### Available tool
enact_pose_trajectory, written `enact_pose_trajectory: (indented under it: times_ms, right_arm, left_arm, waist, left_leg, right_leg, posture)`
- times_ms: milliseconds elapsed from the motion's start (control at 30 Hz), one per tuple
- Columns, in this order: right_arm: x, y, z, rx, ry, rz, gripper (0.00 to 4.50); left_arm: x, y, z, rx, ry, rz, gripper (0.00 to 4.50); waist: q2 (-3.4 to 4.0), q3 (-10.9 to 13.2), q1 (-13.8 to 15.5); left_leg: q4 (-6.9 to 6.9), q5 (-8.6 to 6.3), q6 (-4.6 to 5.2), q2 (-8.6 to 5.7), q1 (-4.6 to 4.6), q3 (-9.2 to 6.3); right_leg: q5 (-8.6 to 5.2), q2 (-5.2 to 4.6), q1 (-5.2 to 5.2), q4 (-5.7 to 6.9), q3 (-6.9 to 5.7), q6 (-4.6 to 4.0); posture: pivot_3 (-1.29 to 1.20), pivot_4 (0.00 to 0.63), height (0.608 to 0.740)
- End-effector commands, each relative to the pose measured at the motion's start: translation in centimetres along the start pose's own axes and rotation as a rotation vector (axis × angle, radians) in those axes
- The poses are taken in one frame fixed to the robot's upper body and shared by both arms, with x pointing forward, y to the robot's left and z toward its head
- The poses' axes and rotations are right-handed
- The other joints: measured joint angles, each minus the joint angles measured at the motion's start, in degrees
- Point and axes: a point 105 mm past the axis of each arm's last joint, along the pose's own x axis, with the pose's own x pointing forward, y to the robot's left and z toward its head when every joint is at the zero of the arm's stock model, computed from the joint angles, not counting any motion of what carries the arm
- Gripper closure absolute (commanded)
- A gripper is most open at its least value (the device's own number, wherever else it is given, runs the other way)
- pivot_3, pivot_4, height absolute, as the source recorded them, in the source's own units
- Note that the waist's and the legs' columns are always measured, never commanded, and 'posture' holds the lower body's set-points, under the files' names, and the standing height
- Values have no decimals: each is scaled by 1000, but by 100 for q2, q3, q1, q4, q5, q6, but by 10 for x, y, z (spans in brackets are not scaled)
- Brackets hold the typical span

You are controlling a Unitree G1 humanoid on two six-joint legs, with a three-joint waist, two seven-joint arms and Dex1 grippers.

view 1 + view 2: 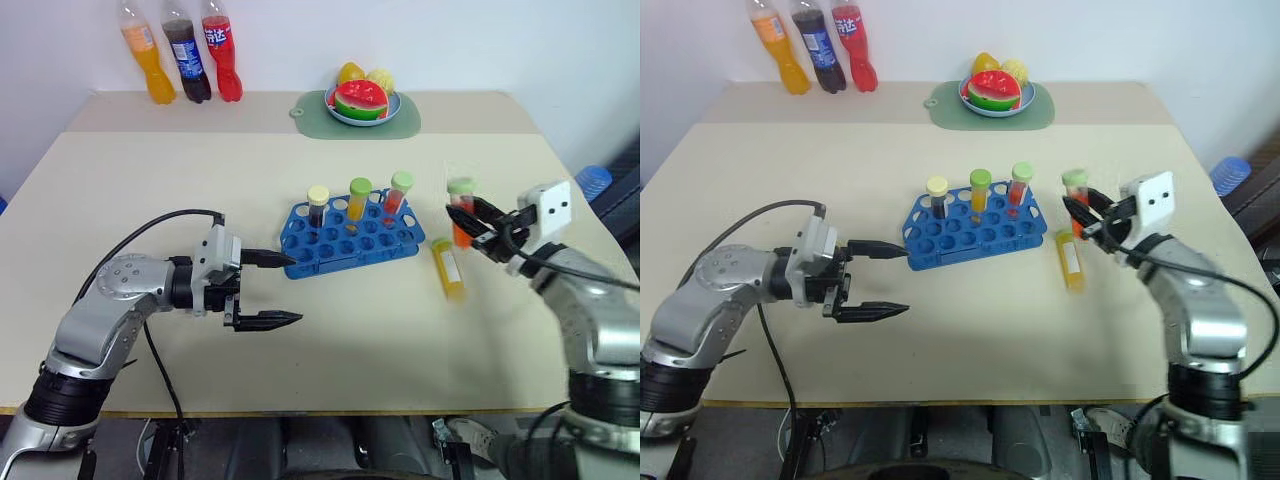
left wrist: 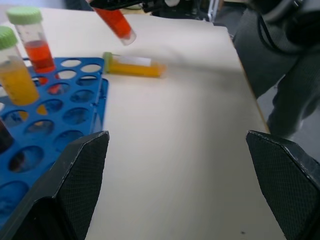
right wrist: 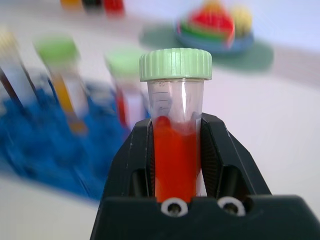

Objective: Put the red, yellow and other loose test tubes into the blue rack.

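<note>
My right tool (image 1: 1087,213) is clamped on a red tube (image 3: 176,150), held off the counter (image 1: 300,190) beside the blue rack (image 1: 350,236). A yellow tube (image 1: 448,267) lies just below it. My left tool (image 1: 270,290) stands apart at the rack's other end.

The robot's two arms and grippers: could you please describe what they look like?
Both arms are silver-grey metal with rounded joint housings and black wrist sections. The left gripper has two slim black fingers tapering to points, their pads cross-hatched, and a thick black cable loops along its forearm. The right gripper is likewise black, with a white boxy block marked by two dark dots on its wrist and thin black cables.
</note>
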Motion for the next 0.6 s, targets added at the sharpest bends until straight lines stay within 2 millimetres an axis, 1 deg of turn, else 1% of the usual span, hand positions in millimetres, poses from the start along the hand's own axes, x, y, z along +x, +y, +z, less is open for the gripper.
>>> enact_pose_trajectory:
  times_ms: [33, 167, 233, 433, 600]
  right_arm:
    - [8, 17, 17, -63, -137, -25, 3755]
    - [22, 25, 11, -54, -185, -48, 3755]
    - [27, 28, 1, -61, -182, -46, 3755]
    - [32, 31, -25, -57, -161, -55, 3755]
    - [39, 40, -36, -41, -168, -47, 3755]
  left_arm:
    - [2, 3, 6, 39, -13, -17, 0]
    - [2, 5, 6, 41, -11, -23, 0]
    - [0, 6, 6, 43, -3, -24, 0]
    - [-5, 6, 7, 46, 8, -12, 0]
    - [-8, 5, 7, 46, 16, 9, 0]
  waist:
    - [0, 0, 2]
    - [0, 0, 11]
    - [0, 0, 12]
    - [0, -1, -2]
    - [-1, -1, -9]
  left_leg:
    - [0, 0, 0, -1, 0, 2]
    - [0, 0, 0, -1, -1, 3]
    - [0, 0, 0, -1, -1, 3]
    - [-1, 0, 0, 0, 5, 2]
    - [-1, 0, 0, 0, 17, 1]
  right_leg:
    - [0, -1, 0, -1, 0, -1]
    - [-1, -3, 1, -2, 0, -2]
    - [-3, -3, 2, -2, 0, -5]
    - [-5, -3, 8, -2, 0, -10]
    - [-9, -3, 19, -2, -1, -17]
  posture:
    - [0, 150, 740]
    - [0, 150, 740]
    - [0, 150, 740]
    - [0, 150, 740]
    - [0, 150, 740]
